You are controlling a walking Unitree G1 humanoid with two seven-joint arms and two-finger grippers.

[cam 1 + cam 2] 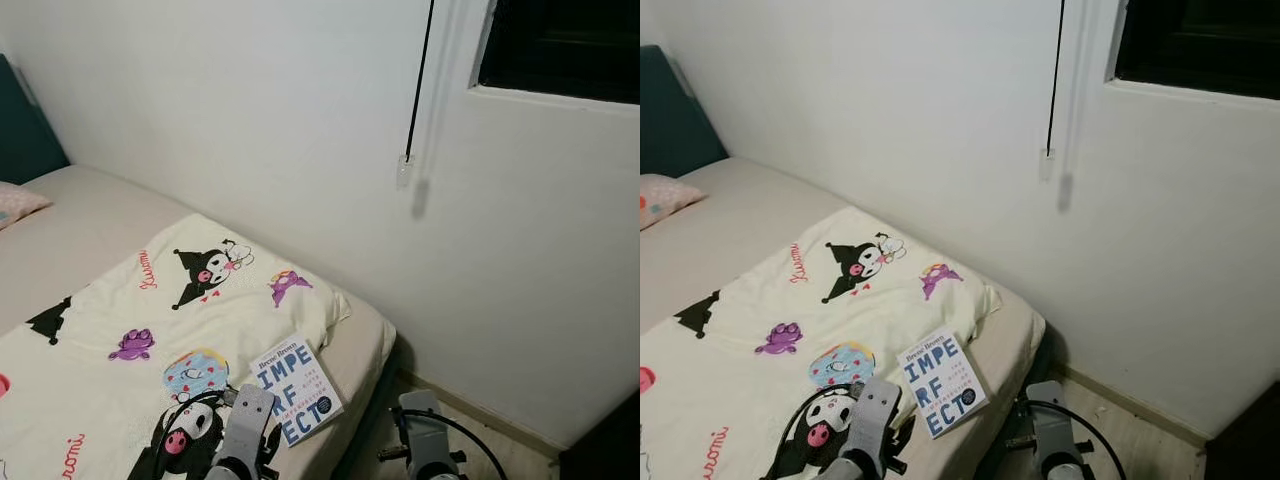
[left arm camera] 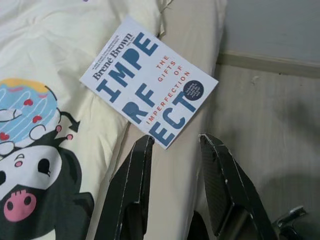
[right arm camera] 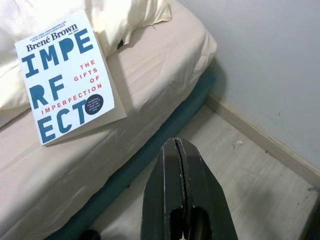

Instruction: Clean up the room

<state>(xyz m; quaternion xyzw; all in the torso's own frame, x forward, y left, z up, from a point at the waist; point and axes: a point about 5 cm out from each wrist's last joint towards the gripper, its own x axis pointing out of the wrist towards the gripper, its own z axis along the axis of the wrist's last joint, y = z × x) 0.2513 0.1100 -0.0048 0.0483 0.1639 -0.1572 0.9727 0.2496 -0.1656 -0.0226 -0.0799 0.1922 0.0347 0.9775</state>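
A white paperback book (image 1: 297, 389) with big blue letters lies face up near the foot corner of the bed (image 1: 365, 340), half on a cream cartoon-print blanket (image 1: 150, 330). My left gripper (image 2: 174, 142) hovers just short of the book's near edge (image 2: 150, 80), fingers open and empty. My left arm (image 1: 245, 430) rises at the bottom of the head view beside the book. My right gripper (image 3: 175, 150) hangs over the wooden floor beside the bed corner, fingers pressed together and holding nothing. The book (image 3: 67, 75) lies off to its side on the mattress.
A white wall (image 1: 300, 120) runs along the far side of the bed, with a black cord and its white end piece (image 1: 404, 170) hanging down. A dark window (image 1: 565, 45) is at top right. A pink pillow (image 1: 15, 203) lies by the dark headboard. Wooden floor (image 3: 240, 175) lies beyond the bed's foot.
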